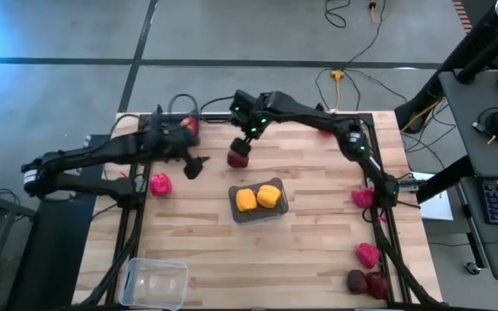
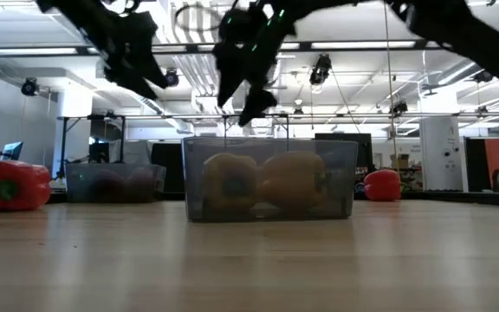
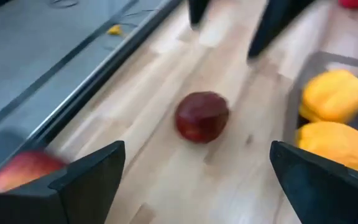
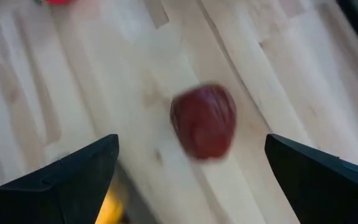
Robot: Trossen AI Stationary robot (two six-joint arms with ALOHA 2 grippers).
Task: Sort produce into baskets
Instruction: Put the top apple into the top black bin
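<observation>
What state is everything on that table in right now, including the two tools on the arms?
Left tool: open, empty, above the table.
Right tool: open, over the dark-red apple.
Dark-red apple: loose on the wood, ungripped.
Middle basket: holds two yellow peppers.
Clear basket: empty, at the table's corner.
Far basket: holds something red.
Red pepper: loose on the table.

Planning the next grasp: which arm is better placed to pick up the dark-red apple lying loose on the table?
The right: its open gripper hangs directly above the round dark-red apple, while the open left gripper sits off to its side.
</observation>
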